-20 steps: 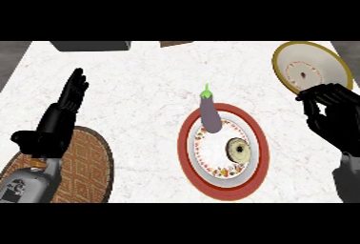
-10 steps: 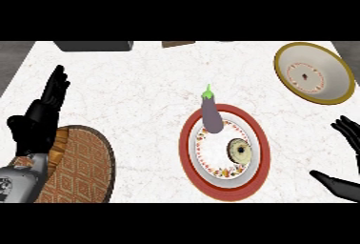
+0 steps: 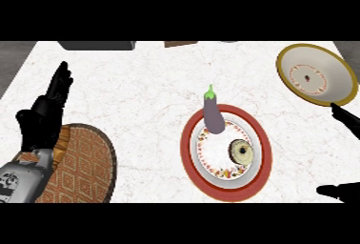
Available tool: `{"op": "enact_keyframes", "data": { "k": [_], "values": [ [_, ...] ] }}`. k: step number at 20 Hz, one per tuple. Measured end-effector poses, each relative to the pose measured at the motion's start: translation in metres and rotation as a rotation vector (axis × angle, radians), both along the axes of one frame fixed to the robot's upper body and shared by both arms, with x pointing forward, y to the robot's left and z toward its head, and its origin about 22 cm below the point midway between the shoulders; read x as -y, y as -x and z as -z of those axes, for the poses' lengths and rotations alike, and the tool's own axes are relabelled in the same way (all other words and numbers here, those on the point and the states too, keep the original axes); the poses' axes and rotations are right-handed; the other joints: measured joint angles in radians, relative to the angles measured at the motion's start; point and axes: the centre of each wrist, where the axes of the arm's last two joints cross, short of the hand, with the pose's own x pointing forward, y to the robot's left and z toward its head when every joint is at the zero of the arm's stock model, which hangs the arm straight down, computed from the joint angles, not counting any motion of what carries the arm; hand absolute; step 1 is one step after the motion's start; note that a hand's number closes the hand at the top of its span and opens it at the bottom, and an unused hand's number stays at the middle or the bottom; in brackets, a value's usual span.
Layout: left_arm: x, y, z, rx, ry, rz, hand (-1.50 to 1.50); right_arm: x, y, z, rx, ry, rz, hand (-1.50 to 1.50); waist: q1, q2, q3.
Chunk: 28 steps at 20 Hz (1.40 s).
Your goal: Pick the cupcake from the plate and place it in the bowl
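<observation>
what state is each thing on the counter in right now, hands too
cupcake: on the plate, not held
plate: flat on the counter, holding cupcake and eggplant
eggplant: lying across the plate's upper edge, stem outward
bowl: on the counter at upper right, nothing in it
left hand: open, fingers up, resting at left
right hand: open, only fingertips show at the right edge, touching nothing

White marbled counter [image 3: 141,86]. Directly on it: red-rimmed plate [image 3: 259,143] right of centre, gold-rimmed bowl [image 3: 345,76] upper right, round woven mat [image 3: 81,167] lower left. Dark items cut off at the top edge, can't identify.
</observation>
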Motion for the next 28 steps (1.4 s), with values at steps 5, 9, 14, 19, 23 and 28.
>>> {"op": "enact_keyframes", "data": {
  "k": [5,9,14,19,23,28],
  "values": [
    [0.007,-0.003,-0.001,-0.005,-0.008,0.003,0.0,-0.033,-0.017,-0.024,-0.121,0.157,-0.073,-1.5,0.006,0.001,0.001],
    [0.003,0.001,0.003,-0.004,0.001,0.005,0.0,-0.063,-0.027,-0.038,-0.191,0.21,-0.132,-1.5,0.008,0.0,0.001],
    [0.0,0.002,0.004,-0.008,0.0,0.006,0.0,-0.095,-0.04,-0.038,-0.272,0.281,-0.192,-1.5,0.008,0.001,0.001],
    [-0.003,0.001,0.0,-0.005,0.0,0.006,0.0,-0.121,-0.049,-0.021,-0.371,0.381,-0.214,-1.5,0.008,0.001,0.002],
    [0.001,-0.002,0.002,-0.004,-0.001,0.004,0.0,-0.13,-0.058,-0.01,-0.437,0.442,-0.2,-1.5,0.005,0.001,0.002],
    [0.005,0.002,-0.001,-0.01,0.0,0.003,0.0,-0.141,-0.063,0.01,-0.473,0.469,-0.183,-1.5,0.003,0.0,0.002]
  ]
}}
